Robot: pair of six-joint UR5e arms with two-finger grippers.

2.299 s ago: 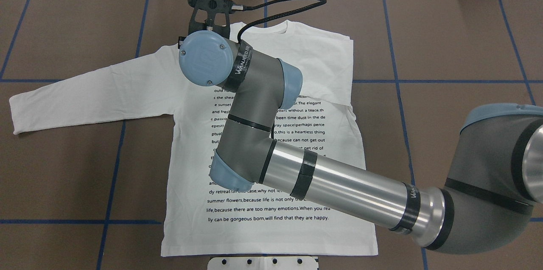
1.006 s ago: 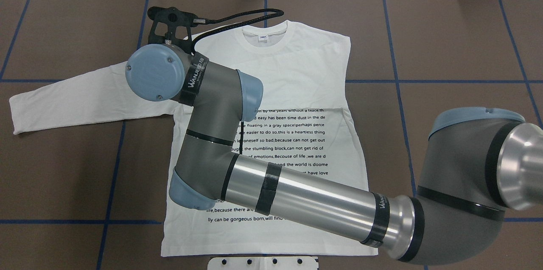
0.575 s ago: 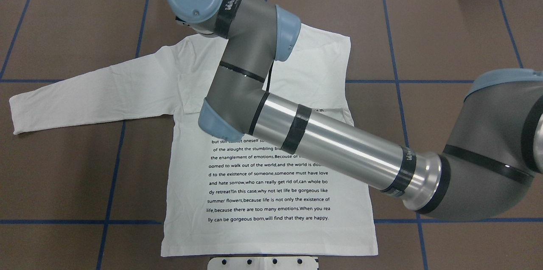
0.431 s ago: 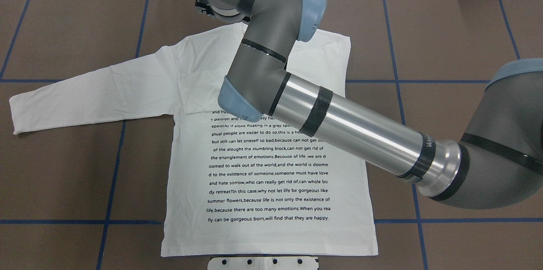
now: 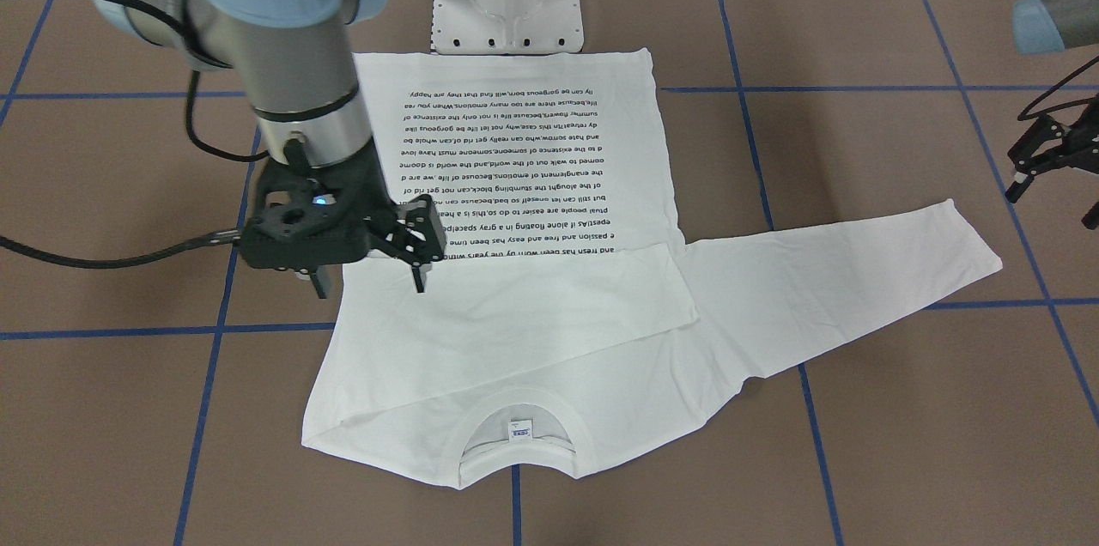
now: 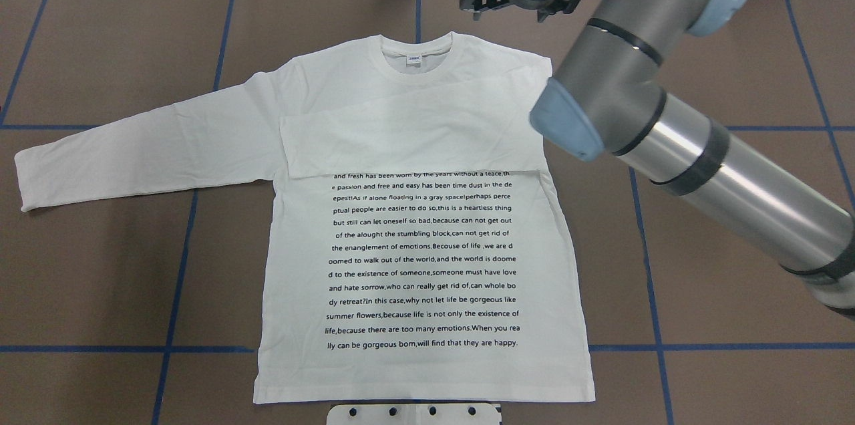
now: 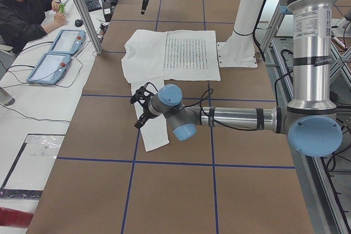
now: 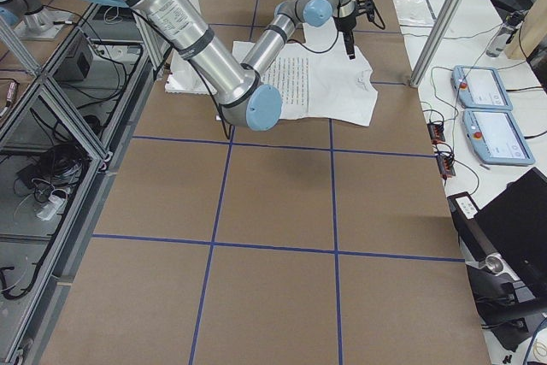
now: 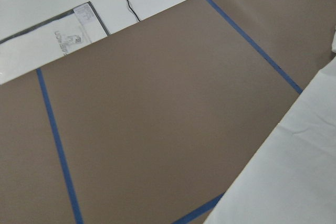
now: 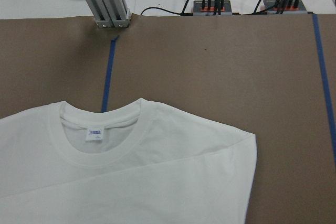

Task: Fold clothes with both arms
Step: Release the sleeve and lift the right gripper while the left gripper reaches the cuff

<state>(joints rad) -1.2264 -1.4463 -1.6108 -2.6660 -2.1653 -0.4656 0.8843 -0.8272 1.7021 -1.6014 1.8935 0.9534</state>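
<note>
1. While the white long-sleeved T-shirt (image 6: 294, 318) lies flat on the brown table (image 6: 735, 44), its hem sits just beside the base plate of the white pedestal (image 6: 414, 415), and its ribbed neck (image 6: 417, 74) is at the end farthest from that pedestal.
2. Print side is up: the block of black text (image 6: 421, 264) covers the body from mid-chest down toward the pedestal.
3. One sleeve (image 6: 414, 141) is folded across the chest as a flat band, and it hides the top lines of the text.
4. The other sleeve (image 6: 133, 151) stretches straight out on the robot's left of the pedestal, cuff well away from the body of the shirt.
5. And the right gripper (image 5: 371, 290) is up in the air on the far side of the shirt from the pedestal, by the folded shoulder. Its jaws are spread wide with nothing between them.
6. The right arm (image 6: 668, 131) reaches out over the table on the robot's right of the pedestal, clear of the cloth.
7. Its wrist camera looks down on the neck and the small label (image 10: 95, 134).
8. Out by the stretched sleeve's cuff, far from the pedestal on the robot's left, the left gripper (image 5: 1052, 207) hangs above the table. Its fingers are apart and it carries nothing.
9. The left arm (image 7: 236, 118) slopes down from a raised elbow to the gripper.
</note>
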